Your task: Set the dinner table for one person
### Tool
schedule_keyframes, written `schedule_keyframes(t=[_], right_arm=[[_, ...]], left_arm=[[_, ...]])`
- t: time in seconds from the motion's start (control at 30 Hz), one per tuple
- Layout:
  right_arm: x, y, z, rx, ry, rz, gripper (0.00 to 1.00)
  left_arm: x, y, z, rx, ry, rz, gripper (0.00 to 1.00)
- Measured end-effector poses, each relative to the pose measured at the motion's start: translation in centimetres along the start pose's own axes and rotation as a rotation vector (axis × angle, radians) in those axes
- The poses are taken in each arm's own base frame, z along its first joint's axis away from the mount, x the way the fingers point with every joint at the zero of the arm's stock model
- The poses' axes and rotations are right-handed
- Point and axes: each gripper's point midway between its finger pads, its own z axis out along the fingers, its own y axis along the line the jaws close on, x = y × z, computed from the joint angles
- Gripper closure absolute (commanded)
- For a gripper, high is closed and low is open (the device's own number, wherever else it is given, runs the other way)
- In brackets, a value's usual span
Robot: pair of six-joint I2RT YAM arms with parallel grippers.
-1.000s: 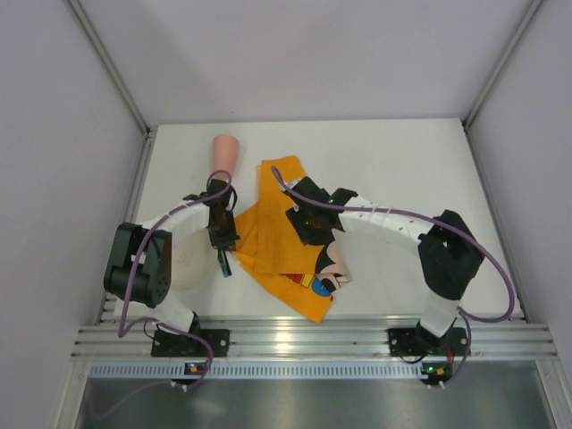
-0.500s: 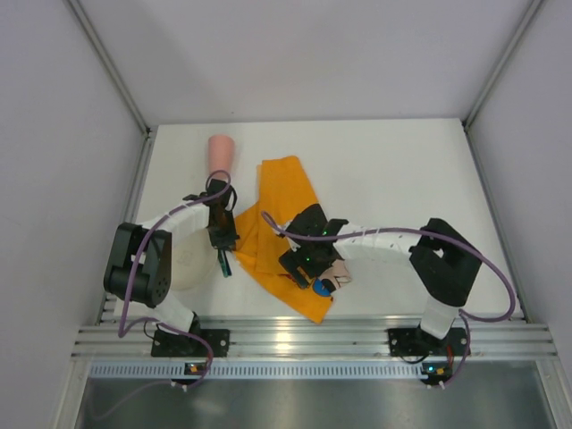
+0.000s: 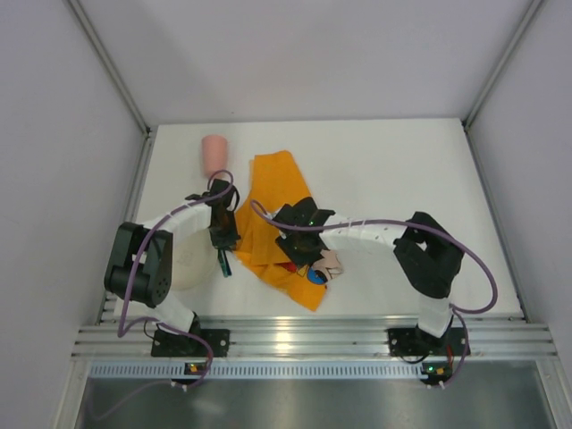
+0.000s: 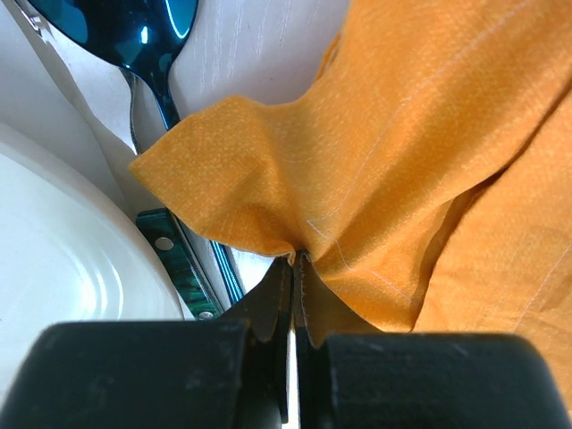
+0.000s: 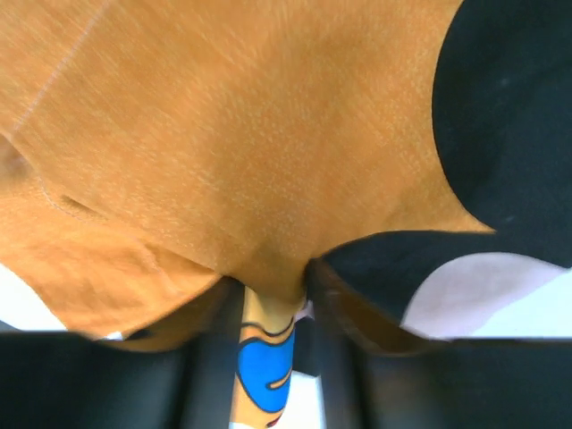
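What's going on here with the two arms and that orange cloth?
Both arms are working the orange cloth mat, which lies crumpled on the white dinner table. The left claw is shut on a fold at its edge; the right claw is partly open over it near the printed figure. A white plate and a dark blue spoon lie beside the left claw; a pink cup sits beyond the mat.

Your right hand (image 3: pixel 302 257) has swung down off the middle of the orange cloth (image 3: pixel 268 188) and nearer the white plate (image 3: pixel 183 264), dragging a fold with it. The cloth has bunched tighter toward the plate. The pink cup (image 3: pixel 214 154) beyond the plate has rolled more into line with it.
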Motion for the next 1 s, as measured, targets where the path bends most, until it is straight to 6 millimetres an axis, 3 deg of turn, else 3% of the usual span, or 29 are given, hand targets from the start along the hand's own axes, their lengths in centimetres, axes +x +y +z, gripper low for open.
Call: schedule_keyframes(t=[0.07, 0.1, 0.2, 0.3, 0.5, 0.67, 0.9, 0.93, 1.0], right_arm=[[-1.4, -0.1, -0.6, 0.014, -0.030, -0.003, 0.45], [-2.1, -0.1, -1.0, 0.018, -0.047, -0.005, 0.42], [-4.7, -0.1, -2.0, 0.026, -0.112, -0.009, 0.39], [-5.5, -0.1, -2.4, 0.031, -0.137, -0.007, 0.38], [-5.1, 0.1, -1.2, 0.027, -0.110, -0.009, 0.33], [-2.9, 0.3, 0.6, 0.006, -0.054, -0.016, 0.29], [-2.0, 0.6, 0.8, -0.015, -0.045, -0.015, 0.22], [-1.8, 0.6, 0.7, -0.018, -0.047, -0.012, 0.23], [-1.4, 0.6, 0.2, -0.023, -0.051, -0.008, 0.40]], left_arm=[[0.0, 0.0, 0.0, -0.005, -0.003, 0.005, 1.00], [0.0, 0.0, 0.0, -0.008, -0.004, 0.008, 1.00], [0.1, 0.0, 0.0, -0.013, -0.007, 0.013, 1.00], [0.0, -0.1, 0.0, -0.018, -0.009, 0.017, 1.00], [0.0, -0.1, -0.1, -0.028, -0.006, 0.022, 1.00], [0.0, -0.1, -0.1, -0.031, -0.004, 0.024, 1.00], [0.0, 0.0, -0.1, -0.034, -0.005, 0.030, 1.00], [0.0, 0.0, -0.1, -0.035, -0.005, 0.030, 1.00], [0.0, 0.0, -0.1, -0.035, -0.006, 0.030, 1.00]])
